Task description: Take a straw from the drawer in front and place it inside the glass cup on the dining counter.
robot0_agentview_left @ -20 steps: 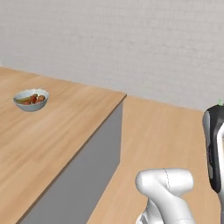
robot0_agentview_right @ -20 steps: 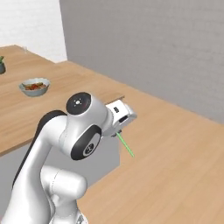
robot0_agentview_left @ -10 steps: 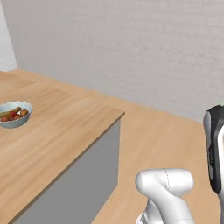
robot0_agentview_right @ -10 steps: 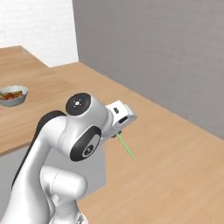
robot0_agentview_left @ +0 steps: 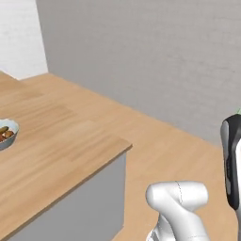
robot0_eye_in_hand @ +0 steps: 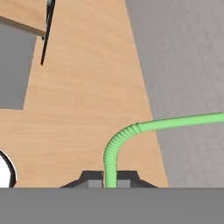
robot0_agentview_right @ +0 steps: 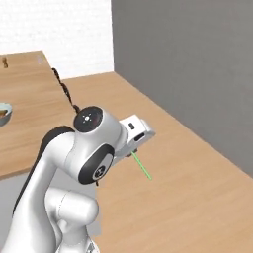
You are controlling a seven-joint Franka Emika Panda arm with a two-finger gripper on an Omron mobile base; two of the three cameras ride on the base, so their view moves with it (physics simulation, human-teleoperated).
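Carrying leg: thin bright green straw in hand, glass cup yet to find.
At left, the light wood dining counter with a small pale bowl; further right, my two-finger gripper is clamped on the straw's stem, bent end free. Next: locate the cup, bring the straw upright over it.

straw tip cut off at right edge, bowl cropped at left edge
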